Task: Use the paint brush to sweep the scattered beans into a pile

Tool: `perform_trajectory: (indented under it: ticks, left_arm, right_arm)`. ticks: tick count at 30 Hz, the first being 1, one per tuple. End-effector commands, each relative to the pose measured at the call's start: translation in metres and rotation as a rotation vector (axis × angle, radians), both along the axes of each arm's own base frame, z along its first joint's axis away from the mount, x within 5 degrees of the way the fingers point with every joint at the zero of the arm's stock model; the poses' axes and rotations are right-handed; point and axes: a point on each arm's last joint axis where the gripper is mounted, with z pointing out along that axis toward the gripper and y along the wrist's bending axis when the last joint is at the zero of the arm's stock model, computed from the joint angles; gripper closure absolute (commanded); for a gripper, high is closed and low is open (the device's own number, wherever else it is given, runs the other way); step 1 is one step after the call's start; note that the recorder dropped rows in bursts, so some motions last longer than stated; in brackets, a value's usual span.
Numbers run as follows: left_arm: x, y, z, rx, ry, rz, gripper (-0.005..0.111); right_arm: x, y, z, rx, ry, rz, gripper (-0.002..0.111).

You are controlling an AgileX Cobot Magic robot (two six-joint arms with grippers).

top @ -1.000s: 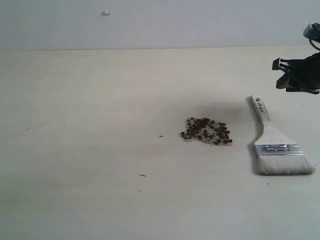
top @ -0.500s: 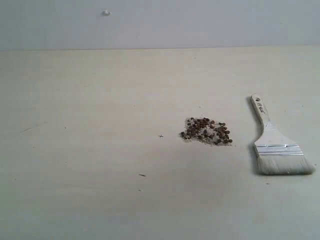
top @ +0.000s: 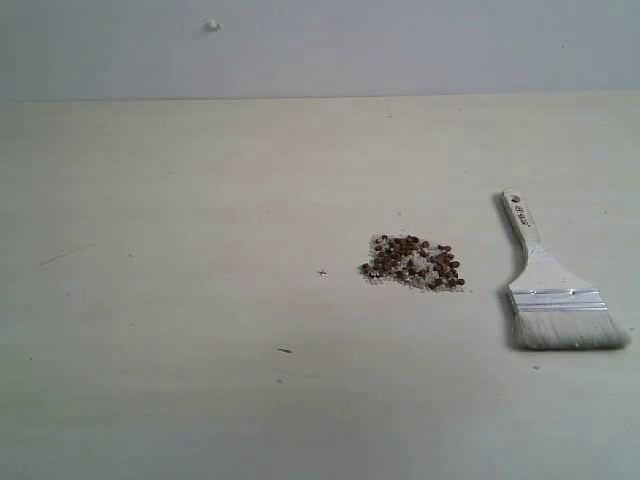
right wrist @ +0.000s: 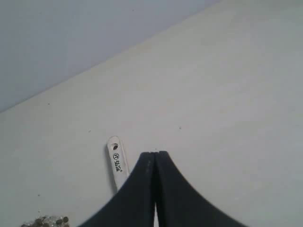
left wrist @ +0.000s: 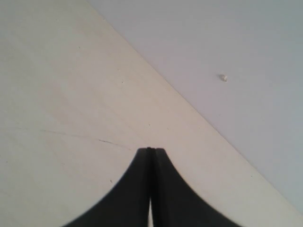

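The beans [top: 412,262] lie in one small heap of dark reddish-brown dots mixed with whitish grains, right of the table's middle. The paint brush [top: 545,285] rests flat to the right of the heap, its cream handle pointing to the back and its whitish bristles [top: 568,330] toward the front. Neither arm shows in the exterior view. My right gripper [right wrist: 155,152] is shut and empty, above the table beside the brush handle [right wrist: 117,161], with a few beans [right wrist: 45,221] at the frame's corner. Elsewhere, over bare table, my left gripper [left wrist: 150,149] is shut with nothing in it.
The pale table [top: 200,300] runs back to a grey wall [top: 320,45] that carries a small white mark [top: 212,25]. A few tiny dark specks [top: 284,350] lie on the table left of the heap.
A second ago the right gripper hung at the right edge of the exterior view, behind the brush handle. It has since left that view. Heap and brush have not moved.
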Motion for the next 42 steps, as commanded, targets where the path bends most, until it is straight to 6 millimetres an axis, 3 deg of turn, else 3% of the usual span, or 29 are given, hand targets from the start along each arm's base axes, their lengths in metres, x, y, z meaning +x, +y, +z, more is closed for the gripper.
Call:
perform_trajectory:
  ticks: [1,28,31,34,42]
  left_arm:
    - [-0.001,0.0,0.0,0.002,-0.005,-0.003,0.107]
    - [-0.001,0.0,0.0,0.002,-0.005,-0.003,0.107]
    - [-0.001,0.0,0.0,0.002,-0.005,-0.003,0.107]
    - [-0.001,0.0,0.0,0.002,-0.005,-0.003,0.107]
    - [-0.001,0.0,0.0,0.002,-0.005,-0.003,0.107]
  right_arm:
    - [-0.004,0.0,0.003,-0.006,-0.025,-0.007,0.108]
    - [-0.003,-0.001,0.003,-0.015,-0.027,-0.013,0.108]
    - [-0.018,0.004,0.019,-0.081,-0.122,0.037,0.108]
    - [-0.032,0.009,0.018,-0.103,-0.156,0.079,0.108]
    - [-0.085,0.001,-0.026,-0.169,-0.343,-0.115,0.108]
